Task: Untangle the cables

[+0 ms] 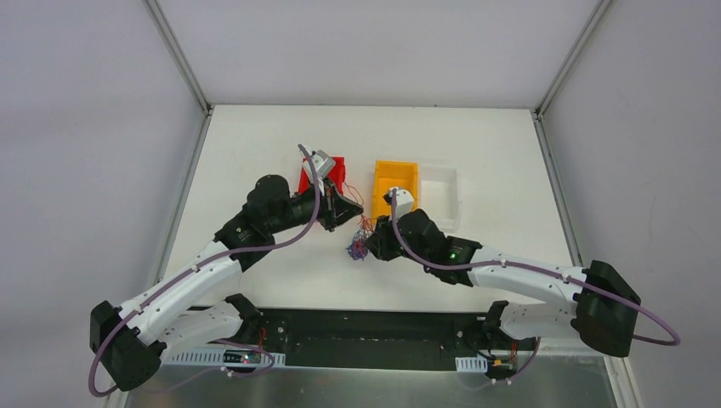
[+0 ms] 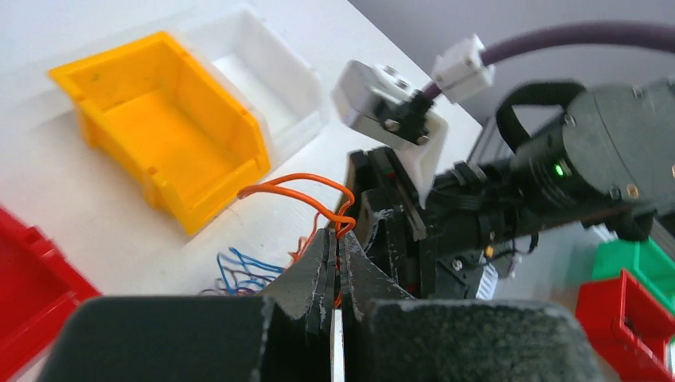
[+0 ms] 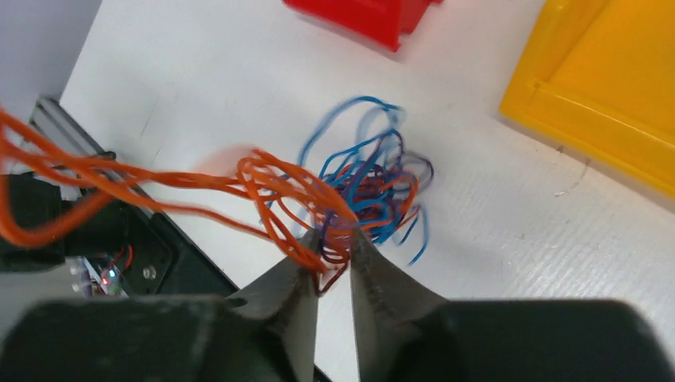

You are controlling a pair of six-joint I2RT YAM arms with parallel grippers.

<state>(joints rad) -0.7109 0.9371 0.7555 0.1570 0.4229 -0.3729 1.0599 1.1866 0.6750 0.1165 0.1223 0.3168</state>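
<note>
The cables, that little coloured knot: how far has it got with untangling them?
Done: little; the yellow bin shows nothing inside. In hand: the left jaws are shut on orange strands that stretch out from the tangle; the right jaws straddle the tangle, grip unclear. Left: blue, dark and orange cables are knotted together there.

Top view: white table (image 1: 255, 170) inside a grey-walled enclosure (image 1: 85, 127) with metal corner struts (image 1: 178, 55). Three open bins stand in a row past the table's centre: a red bin (image 1: 338, 172) at 11 o'clock, a yellow bin (image 1: 395, 180) at 1 o'clock, and a white bin (image 1: 442, 191) at 3 o'clock of the yellow one, touching it. Left wrist view, 4 o'clock corner: a green bin (image 2: 637, 263) directly above a second red bin (image 2: 629, 318).
</note>
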